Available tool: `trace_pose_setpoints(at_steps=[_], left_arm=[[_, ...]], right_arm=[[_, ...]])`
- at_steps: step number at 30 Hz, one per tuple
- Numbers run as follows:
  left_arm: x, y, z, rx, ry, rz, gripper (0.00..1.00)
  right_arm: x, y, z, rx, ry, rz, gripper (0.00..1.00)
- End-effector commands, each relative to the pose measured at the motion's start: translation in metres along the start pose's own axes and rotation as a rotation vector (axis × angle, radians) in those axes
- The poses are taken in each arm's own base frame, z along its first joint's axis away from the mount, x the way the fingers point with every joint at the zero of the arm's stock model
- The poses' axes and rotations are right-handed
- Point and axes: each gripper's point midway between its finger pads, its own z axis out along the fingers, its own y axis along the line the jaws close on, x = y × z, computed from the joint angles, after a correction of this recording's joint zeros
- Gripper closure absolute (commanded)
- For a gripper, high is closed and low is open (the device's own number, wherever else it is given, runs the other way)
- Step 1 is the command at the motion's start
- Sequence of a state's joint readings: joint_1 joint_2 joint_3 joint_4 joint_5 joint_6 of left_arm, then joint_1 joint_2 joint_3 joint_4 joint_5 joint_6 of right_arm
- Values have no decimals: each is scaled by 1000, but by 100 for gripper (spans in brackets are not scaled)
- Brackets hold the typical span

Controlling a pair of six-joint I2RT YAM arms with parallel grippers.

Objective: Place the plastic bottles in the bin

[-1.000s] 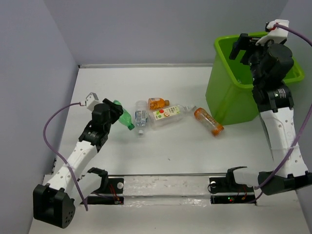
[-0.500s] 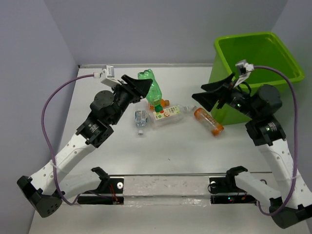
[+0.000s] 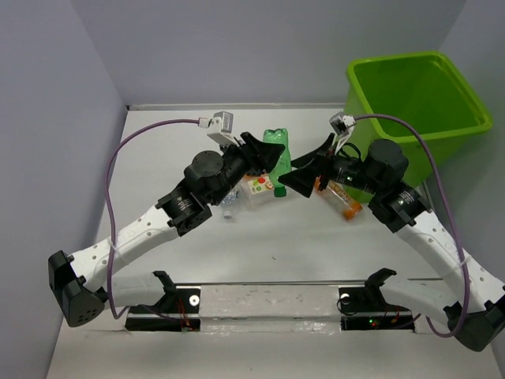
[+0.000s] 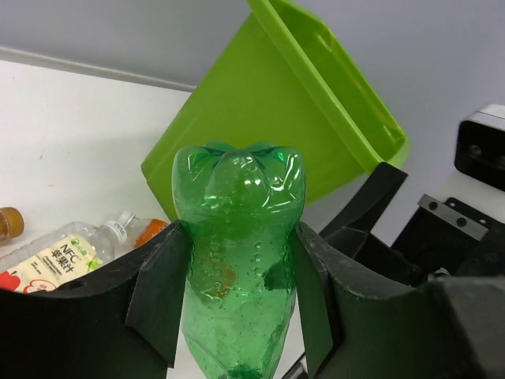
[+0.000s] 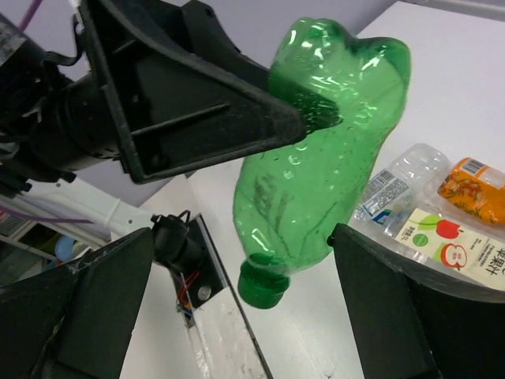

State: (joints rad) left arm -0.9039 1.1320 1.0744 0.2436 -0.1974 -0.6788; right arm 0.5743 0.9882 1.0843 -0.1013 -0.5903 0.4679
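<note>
A green plastic bottle (image 3: 276,155) hangs in the air above the table's middle, base up and cap down, with my left gripper (image 3: 267,151) shut on its body. The left wrist view shows both pads pressed on the green bottle (image 4: 237,229). My right gripper (image 3: 290,175) is open just right of it. In the right wrist view the green bottle (image 5: 323,150) hangs between the wide-apart fingers, untouched. Below lie clear labelled bottles (image 3: 256,188) and an orange bottle (image 3: 346,202). The lime-green bin (image 3: 418,91) stands at the back right.
A strip with black brackets (image 3: 268,300) runs along the table's near edge. Grey walls close the left side and the back. In the left wrist view the bin (image 4: 316,103) rises behind the green bottle, with a clear bottle (image 4: 55,257) lower left.
My left gripper has lifted the green bottle off the table and carried it right to the middle. My right arm has swung down from over the bin to face the bottle.
</note>
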Motion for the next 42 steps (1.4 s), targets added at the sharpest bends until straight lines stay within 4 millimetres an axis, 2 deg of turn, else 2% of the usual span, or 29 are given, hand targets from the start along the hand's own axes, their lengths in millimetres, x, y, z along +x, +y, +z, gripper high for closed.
trace_pose_setpoints(at_steps=[1, 5, 8, 10, 11, 12, 13, 15, 16, 17, 18, 19, 20, 21, 23, 24, 25, 26, 28, 29, 31, 32, 33, 34, 35, 39, 40, 41, 42], left_arm=[[-25, -70, -13, 231, -71, -55, 82], [-29, -67, -18, 224, -91, -57, 82], [-24, -68, -20, 244, -77, -66, 82], [-20, -69, -20, 256, -58, -67, 80], [-19, -69, -20, 257, -54, -66, 79], [-19, -69, -21, 257, -56, -57, 77], [-21, -66, -23, 247, -66, -53, 73], [-23, -59, -25, 209, -72, -36, 54], [-30, -53, -25, 172, -96, -22, 31], [-33, -48, -26, 141, -104, -11, 21], [-32, -39, -28, 95, -91, 8, 14], [-35, -33, -30, 60, -99, 22, 9], [-43, -24, -33, 5, -130, 37, 1], [-40, -12, -37, -44, -118, 56, 1], [-50, 9, -49, -140, -166, 67, 1], [-52, 19, -59, -176, -170, 73, 1], [-47, 39, -64, -247, -181, 85, 1], [-46, 51, -69, -288, -190, 95, 1], [-33, 83, -81, -407, -162, 114, 1], [-26, 105, -87, -487, -163, 134, 1], [-8, 137, -96, -604, -119, 155, 1], [3, 155, -100, -650, -95, 174, 1], [10, 164, -100, -669, -74, 183, 1], [28, 178, -99, -684, -15, 199, 1], [31, 186, -96, -695, -7, 198, 1], [65, 222, -91, -789, 102, 254, 1], [69, 229, -90, -807, 118, 266, 1], [78, 239, -88, -832, 153, 286, 1], [78, 239, -87, -831, 152, 283, 1]], right_arm=[[2, -13, 12, 54, -36, -8, 0], [2, -29, 11, 133, -44, -22, 0], [1, -18, 17, 73, -46, -11, 3], [-6, -12, 19, 41, -75, -5, 15], [-6, -13, 18, 46, -81, 0, 33], [-9, -13, 17, 51, -94, -1, 42], [-13, -15, 16, 72, -114, -4, 55], [-19, -12, 10, 83, -141, -15, 63], [-22, -15, 8, 109, -148, -25, 68], [-25, -16, 6, 122, -155, -31, 70], [-35, -13, 3, 134, -176, -50, 70], [-37, -17, 1, 163, -172, -73, 71], [-40, -27, -3, 232, -179, -75, 73], [-47, -29, -6, 259, -192, -95, 74], [-72, -37, -16, 364, -242, -158, 75], [-94, -32, -24, 393, -285, -216, 75], [-106, -46, -32, 486, -307, -237, 75], [-120, -52, -41, 552, -337, -261, 75], [-147, -63, -60, 667, -386, -305, 76], [-172, -78, -82, 781, -427, -338, 76], [-193, -97, -106, 900, -455, -352, 76], [-206, -120, -128, 1013, -467, -349, 77], [-212, -131, -139, 1070, -475, -348, 76], [-214, -144, -148, 1129, -466, -347, 77], [-220, -160, -158, 1208, -470, -340, 77], [-232, -195, -192, 1369, -471, -327, 76], [-233, -198, -195, 1389, -465, -325, 71], [-233, -200, -200, 1420, -450, -320, 39], [-231, -201, -203, 1441, -443, -319, 22]])
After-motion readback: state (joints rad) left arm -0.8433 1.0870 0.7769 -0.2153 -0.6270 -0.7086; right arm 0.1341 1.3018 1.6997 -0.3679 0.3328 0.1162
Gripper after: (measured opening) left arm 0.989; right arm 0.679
